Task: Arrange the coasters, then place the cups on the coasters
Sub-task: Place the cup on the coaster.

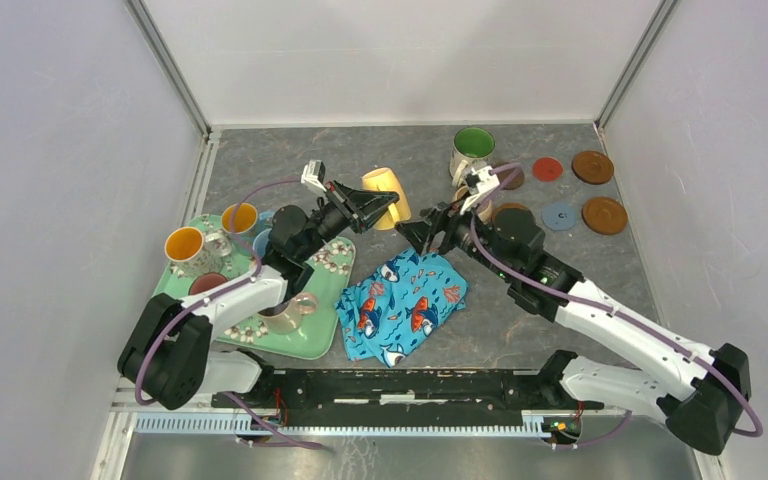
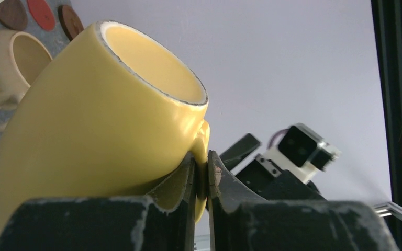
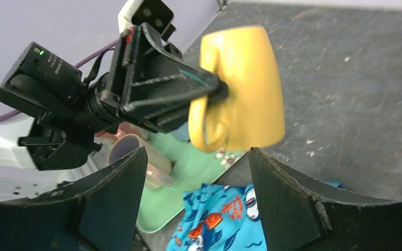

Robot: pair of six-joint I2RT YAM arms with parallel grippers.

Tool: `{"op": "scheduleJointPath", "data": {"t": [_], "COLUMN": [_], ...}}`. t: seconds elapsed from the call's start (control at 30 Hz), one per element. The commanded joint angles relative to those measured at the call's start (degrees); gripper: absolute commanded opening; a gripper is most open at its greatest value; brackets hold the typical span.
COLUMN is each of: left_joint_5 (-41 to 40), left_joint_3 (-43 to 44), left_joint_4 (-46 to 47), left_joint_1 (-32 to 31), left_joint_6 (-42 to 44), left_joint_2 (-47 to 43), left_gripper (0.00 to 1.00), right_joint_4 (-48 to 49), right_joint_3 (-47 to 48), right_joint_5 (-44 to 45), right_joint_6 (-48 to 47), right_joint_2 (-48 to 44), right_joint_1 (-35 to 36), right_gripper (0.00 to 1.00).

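Several mugs (image 1: 185, 245) sit in your green floral tray (image 1: 310, 335), left of frame; left hand (image 1: 388, 206) clenches the yellow mug (image 1: 380, 183) by its handle, right hand (image 1: 408, 233) spread open.

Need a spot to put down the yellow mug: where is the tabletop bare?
Bare tabletop lies back left, between the green floral tray and the rear wall, and between the fish-print cloth and the right arm. Crowded: the mugs on the tray, and the coasters back right.
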Motion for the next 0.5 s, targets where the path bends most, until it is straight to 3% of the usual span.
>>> {"op": "scheduleJointPath", "data": {"t": [0.0,0.17,0.47], "left_joint_5": [2.4,3.2,3.6], "left_joint_3": [5.8,7.2,9.0], "left_joint_4": [-3.6,-8.1,-15.6], "left_joint_1": [0.2,0.2,0.1], "left_joint_6": [2.0,3.7,7.5], "left_joint_2": [-1.8,-2.0,-2.9], "left_gripper": [0.02,0.02,0.02], "right_joint_4": [-7.0,-10.6,-16.2], "right_joint_3": [8.9,13.4,16.2], "right_joint_5": [11.6,19.1,24.2], "right_joint_6": [-16.8,-22.1,-22.6], "right_joint_2": [3.5,8.7,12.9], "right_joint_1": [5.1,10.2,11.0], "right_gripper": [0.78,0.77,0.62]}}
